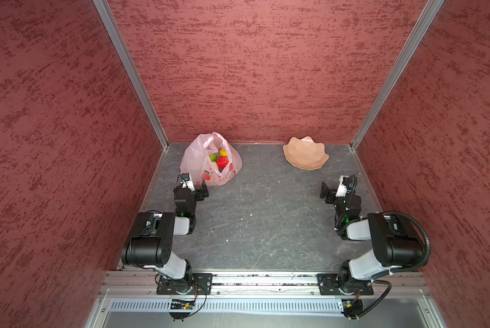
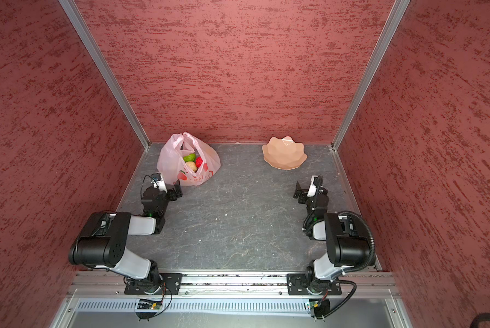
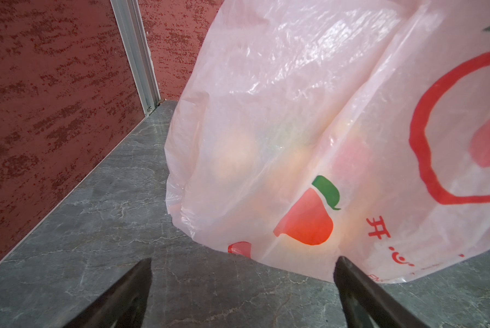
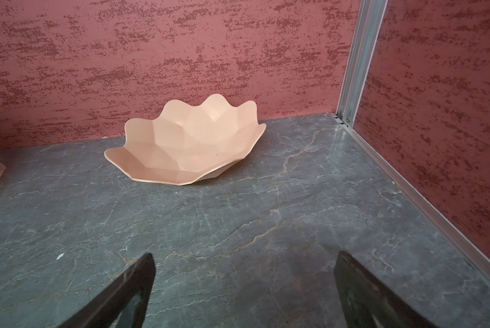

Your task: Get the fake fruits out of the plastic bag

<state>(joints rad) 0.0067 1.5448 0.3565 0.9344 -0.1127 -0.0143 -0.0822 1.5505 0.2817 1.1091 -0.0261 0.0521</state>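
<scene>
We see our left pincer gaping empty with the plastic bag just ahead, the fake fruits inside it, while our right pincer, also apart, faces the peach bowl.

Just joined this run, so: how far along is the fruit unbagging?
Done: nothing; the fake fruits all sit inside the plastic bag. In hand: nothing; left claw, open, faces the bag; right claw, open, faces the bowl. Left: every fruit.
</scene>
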